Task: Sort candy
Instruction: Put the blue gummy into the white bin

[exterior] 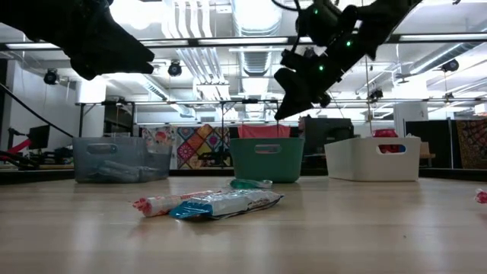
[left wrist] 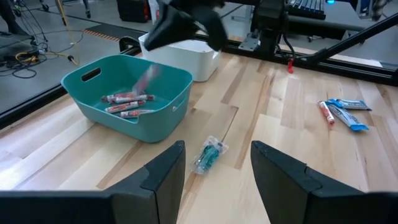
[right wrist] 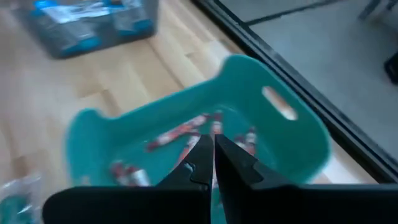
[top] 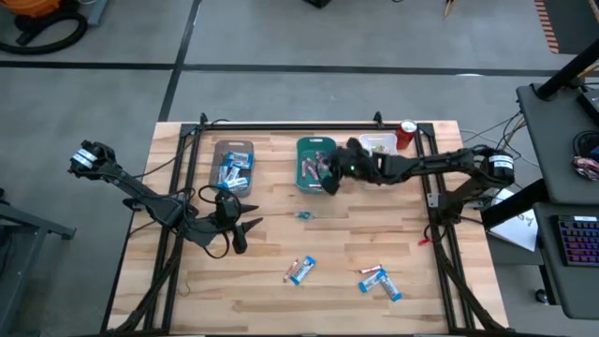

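Right gripper (fingers pressed together, empty) outstretched above teal tray of candy

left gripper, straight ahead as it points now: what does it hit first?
Likely the small teal-wrapped candy on the table, right ahead of the open left gripper; the teal tray lies beyond. Depth is uncertain.

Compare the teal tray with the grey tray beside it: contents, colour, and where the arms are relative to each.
The teal tray holds slim red stick candies; the grey tray holds blue-and-white bar candies. The teal tray is opaque; the grey tray looks see-through in the low view. The right tool, shut, hangs above the teal tray; no tool is over the grey tray, and the left tool is open, nearer the front. Both stand on the table's far side.
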Motion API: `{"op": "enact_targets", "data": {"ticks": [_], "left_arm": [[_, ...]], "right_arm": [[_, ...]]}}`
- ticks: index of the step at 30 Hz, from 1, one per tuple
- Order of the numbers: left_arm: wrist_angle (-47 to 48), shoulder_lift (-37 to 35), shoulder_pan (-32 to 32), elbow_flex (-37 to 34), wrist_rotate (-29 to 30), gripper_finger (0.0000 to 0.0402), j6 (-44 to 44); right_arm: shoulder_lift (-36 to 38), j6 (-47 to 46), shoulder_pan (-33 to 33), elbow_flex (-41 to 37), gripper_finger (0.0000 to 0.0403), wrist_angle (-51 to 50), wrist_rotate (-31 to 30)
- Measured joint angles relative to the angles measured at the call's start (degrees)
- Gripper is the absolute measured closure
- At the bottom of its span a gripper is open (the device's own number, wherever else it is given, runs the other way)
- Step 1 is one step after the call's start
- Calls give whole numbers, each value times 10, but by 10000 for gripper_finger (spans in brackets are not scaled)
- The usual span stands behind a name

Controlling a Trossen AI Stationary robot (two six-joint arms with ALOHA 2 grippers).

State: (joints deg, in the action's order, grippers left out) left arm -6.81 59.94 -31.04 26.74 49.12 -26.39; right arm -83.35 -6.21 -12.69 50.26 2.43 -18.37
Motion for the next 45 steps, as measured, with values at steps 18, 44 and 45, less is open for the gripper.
{"op": "enact_targets", "data": {"ticks": [18, 44, 45], "left_arm": [[-15, 10, 0, 0, -21, 235, 9], [-387, 378, 58, 82, -213, 237, 231], [-395, 386, 66, 85, -228, 238, 232]], "right_arm": [[45, -46, 1, 0, 312, -8, 115], [153, -145, 352, -8, 318, -140, -79], [153, -149, 364, -9, 317, -142, -85]]}}
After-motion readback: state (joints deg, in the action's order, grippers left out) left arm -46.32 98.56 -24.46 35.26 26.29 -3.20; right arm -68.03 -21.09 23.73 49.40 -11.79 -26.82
